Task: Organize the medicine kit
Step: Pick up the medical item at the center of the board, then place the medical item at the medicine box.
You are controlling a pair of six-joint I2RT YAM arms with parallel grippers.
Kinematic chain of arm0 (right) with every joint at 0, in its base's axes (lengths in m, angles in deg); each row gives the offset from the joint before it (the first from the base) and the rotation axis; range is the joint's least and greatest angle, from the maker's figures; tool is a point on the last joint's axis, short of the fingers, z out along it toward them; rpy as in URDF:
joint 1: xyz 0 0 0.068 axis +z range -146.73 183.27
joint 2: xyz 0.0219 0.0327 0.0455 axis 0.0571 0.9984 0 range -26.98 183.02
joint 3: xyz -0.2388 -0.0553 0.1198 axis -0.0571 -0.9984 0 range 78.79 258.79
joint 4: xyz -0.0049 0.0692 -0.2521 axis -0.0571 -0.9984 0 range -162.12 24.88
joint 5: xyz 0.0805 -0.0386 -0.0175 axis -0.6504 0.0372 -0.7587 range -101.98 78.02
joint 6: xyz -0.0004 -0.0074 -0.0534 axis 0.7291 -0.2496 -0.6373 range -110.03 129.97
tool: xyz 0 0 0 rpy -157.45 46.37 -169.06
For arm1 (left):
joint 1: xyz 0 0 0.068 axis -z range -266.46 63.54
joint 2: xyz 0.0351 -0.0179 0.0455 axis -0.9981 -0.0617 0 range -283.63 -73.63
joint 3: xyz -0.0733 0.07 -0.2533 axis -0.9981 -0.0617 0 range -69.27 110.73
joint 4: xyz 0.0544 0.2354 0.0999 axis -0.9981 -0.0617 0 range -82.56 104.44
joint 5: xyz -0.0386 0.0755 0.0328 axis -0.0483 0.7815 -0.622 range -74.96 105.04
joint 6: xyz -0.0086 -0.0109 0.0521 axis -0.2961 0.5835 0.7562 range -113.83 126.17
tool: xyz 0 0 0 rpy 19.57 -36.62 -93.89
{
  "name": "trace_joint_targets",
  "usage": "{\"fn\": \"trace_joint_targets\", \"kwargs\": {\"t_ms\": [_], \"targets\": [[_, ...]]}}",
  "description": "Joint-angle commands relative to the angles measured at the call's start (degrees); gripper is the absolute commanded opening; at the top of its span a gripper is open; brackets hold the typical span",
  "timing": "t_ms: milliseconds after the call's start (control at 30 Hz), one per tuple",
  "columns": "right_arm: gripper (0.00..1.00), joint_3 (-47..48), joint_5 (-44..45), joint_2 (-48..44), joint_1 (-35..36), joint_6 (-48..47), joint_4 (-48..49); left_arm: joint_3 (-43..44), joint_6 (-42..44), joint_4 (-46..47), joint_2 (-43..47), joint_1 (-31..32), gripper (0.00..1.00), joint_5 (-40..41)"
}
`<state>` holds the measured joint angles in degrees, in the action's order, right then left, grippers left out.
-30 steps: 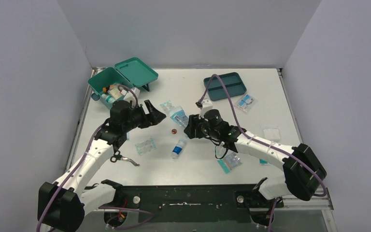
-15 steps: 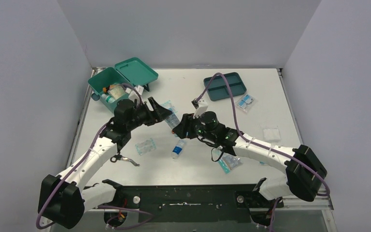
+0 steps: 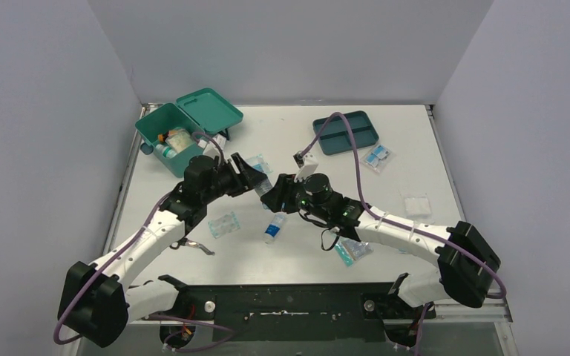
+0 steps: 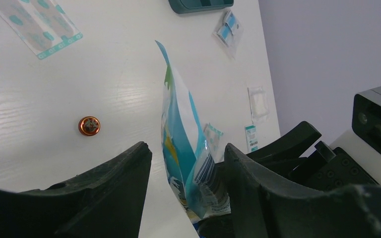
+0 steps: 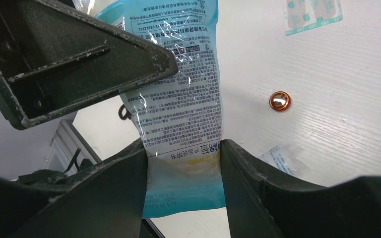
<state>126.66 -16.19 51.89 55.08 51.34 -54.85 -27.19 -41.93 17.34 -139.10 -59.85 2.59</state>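
Blue-and-white packet (image 5: 181, 89) sits pinched at one end in my right gripper (image 5: 182, 151), its length running between the spread fingers of my left gripper (image 4: 186, 153) (not closed yet), the arm nearer the open medicine kit (image 3: 165, 127) at the table's (image 3: 415, 148) far-left corner.

The counter (image 3: 297, 141) is lit brightly and evenly from overhead; only soft, faint shadows are cast beneath the left gripper (image 4: 183, 166); its fingers are rendered dark and slightly blurred at close range, while the counter beyond them is sharp; white glare is scattered across the pouch (image 5: 188, 84) film ahead of the right gripper (image 5: 181, 153); a glint is caught on the copper disc (image 5: 280, 101) beside it.
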Motion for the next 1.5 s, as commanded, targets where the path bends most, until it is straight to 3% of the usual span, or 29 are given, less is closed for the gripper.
{"fn": "trace_joint_targets", "kwargs": {"t_ms": [0,100,367,533,867,1033,1200,1467], "targets": [[0.52,1.0,3.7,0.1,0.64,2.27,5.07,-0.07,-1.16,1.54,0.93,1.17,0.54,1.88],[0.52,0.02,4.73,0.08,0.8,3.11,5.66,-0.09,-1.21,1.51,1.13,1.66,0.51,2.28],[0.53,-0.34,6.17,0.59,0.95,3.37,5.13,-0.24,-1.7,2.02,1.04,2.3,0.31,3.75],[0.64,-0.22,5.33,0.57,0.92,3.66,4.75,0.02,-1.12,1.68,1.31,2.3,0.21,4.73],[0.99,-2.65,6.05,-7.35,0.96,4.64,1.16,6.35,5.93,-7.32,1.8,2.06,0.19,7.92],[1.0,-4.21,7.62,-14.23,0.95,5.12,-2.88,12.0,10.81,-13.8,0.5,0.8,0.19,9.59],[1.0,-5.82,9.89,-20.12,0.97,5.92,-7.07,18.41,14.1,-19.45,-2.52,-4.71,0.19,6.05],[1.0,-6.77,9.18,-26.92,0.96,5.84,-10.06,25.93,18.14,-22.68,-8.18,-24.92,0.19,-4.74]]}}
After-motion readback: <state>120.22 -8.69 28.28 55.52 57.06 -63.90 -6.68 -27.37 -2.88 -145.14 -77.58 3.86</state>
